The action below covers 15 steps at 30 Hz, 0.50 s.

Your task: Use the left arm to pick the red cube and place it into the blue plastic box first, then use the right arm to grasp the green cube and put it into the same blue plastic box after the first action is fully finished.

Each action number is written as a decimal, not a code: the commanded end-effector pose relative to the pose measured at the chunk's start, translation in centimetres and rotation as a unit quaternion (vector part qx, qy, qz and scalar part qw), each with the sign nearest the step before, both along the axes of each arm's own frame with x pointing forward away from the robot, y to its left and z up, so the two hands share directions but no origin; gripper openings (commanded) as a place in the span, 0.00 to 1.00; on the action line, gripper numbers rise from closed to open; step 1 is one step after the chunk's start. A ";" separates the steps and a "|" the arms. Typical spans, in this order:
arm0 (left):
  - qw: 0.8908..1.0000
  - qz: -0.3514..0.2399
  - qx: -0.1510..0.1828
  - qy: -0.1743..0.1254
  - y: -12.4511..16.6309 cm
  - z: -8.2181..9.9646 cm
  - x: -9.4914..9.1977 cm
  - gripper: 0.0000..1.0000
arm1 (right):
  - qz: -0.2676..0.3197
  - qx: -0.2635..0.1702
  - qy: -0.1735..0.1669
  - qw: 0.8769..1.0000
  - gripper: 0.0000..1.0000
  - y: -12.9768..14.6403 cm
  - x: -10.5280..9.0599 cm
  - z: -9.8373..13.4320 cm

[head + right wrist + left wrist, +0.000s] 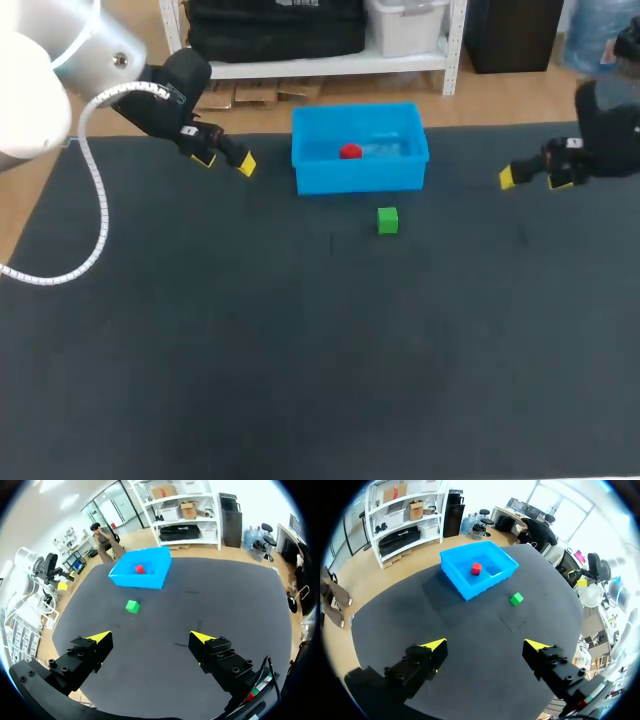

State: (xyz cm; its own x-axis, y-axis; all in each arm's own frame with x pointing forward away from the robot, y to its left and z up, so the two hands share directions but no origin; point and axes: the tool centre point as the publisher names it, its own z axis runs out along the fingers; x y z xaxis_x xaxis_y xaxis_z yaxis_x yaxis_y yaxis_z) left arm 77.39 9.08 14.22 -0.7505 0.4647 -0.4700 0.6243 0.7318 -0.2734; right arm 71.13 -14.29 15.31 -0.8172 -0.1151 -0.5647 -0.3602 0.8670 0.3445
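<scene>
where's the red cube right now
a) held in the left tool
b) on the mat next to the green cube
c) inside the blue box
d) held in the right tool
c: the red cube lies inside the blue box, while the green cube sits on the mat in front of it, and both the left tool and right tool are open and empty.

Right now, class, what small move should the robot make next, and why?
Probably swing the open right gripper toward the green cube: the red cube already lies in the blue box, and the open left gripper hangs clear of it.
</scene>
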 end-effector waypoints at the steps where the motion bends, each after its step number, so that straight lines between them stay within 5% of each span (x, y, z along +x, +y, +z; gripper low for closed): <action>1: 1.000 0.000 -0.002 -0.002 0.1 0.0 -0.2 1.00 | -0.014 -0.037 0.015 0.999 1.00 1.8 0.7 0.3; 15: 1.000 0.000 -0.002 -0.002 0.1 0.0 -0.2 1.00 | -0.009 -0.085 0.058 0.995 1.00 5.8 1.7 -0.4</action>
